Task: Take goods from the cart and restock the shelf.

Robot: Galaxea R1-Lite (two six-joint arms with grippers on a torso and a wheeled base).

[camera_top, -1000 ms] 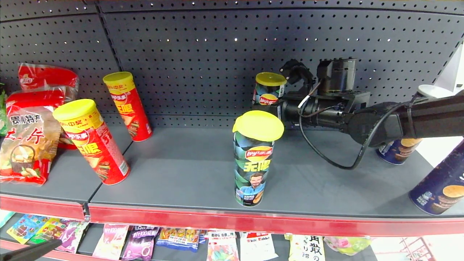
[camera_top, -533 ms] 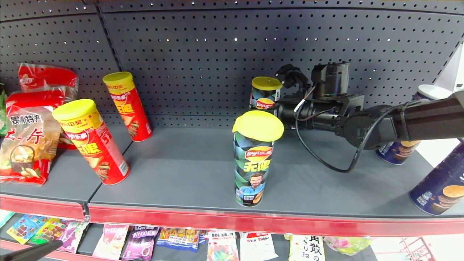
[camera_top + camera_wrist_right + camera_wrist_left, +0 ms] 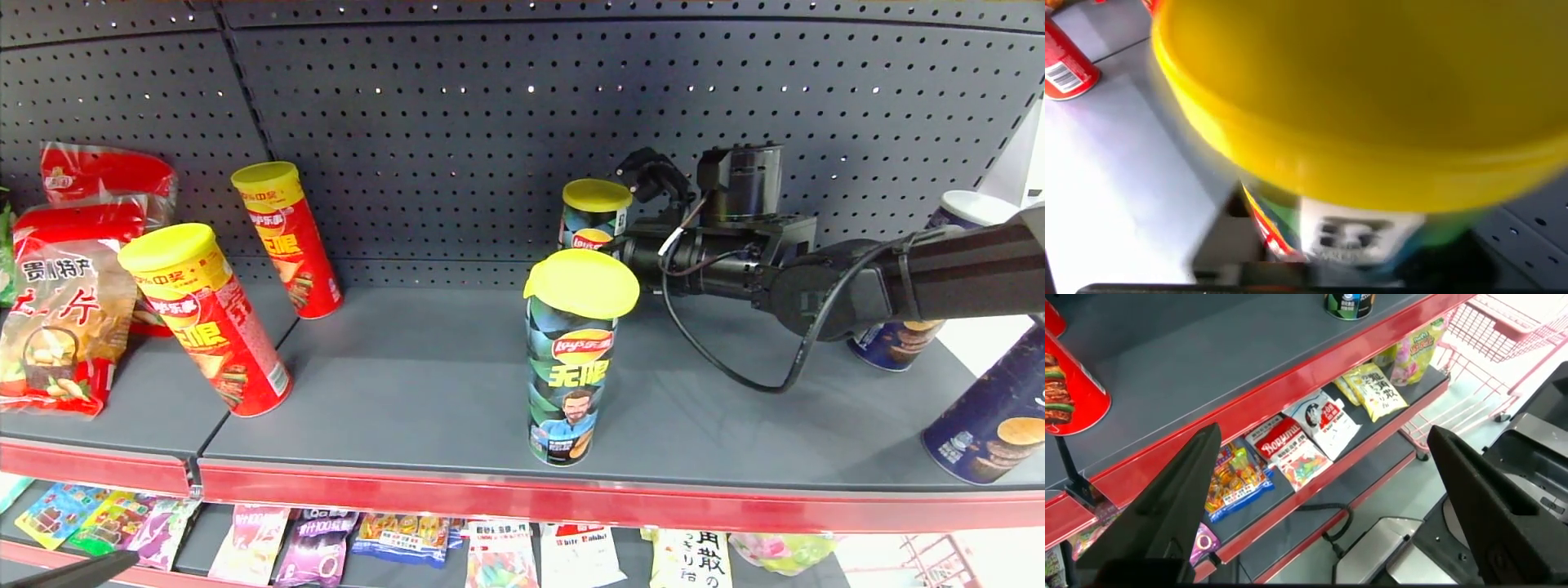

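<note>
A green-and-black chip can with a yellow lid [image 3: 594, 214] is at the back of the grey shelf [image 3: 424, 384], near the pegboard wall. My right gripper [image 3: 611, 245] is opening at its side; the can's lid [image 3: 1364, 106] looms close in the right wrist view. A matching can [image 3: 571, 359] stands upright near the shelf's front edge and hides the back can's lower half, so I cannot tell whether it touches the shelf. My left gripper [image 3: 1323, 514] hangs open and empty below and in front of the shelf's red lip [image 3: 1290, 384].
Two red chip cans [image 3: 208, 318] [image 3: 287, 237] and snack bags [image 3: 65, 327] occupy the shelf's left. Dark blue cans [image 3: 988, 425] [image 3: 898, 335] sit at the right. Candy bags [image 3: 408, 539] line the lower shelf. A pink cart [image 3: 1486, 343] stands beside the shelving.
My right gripper has carried the back can slightly left and lower, toward the shelf surface behind the front can, and is opening. Nothing else moved.
</note>
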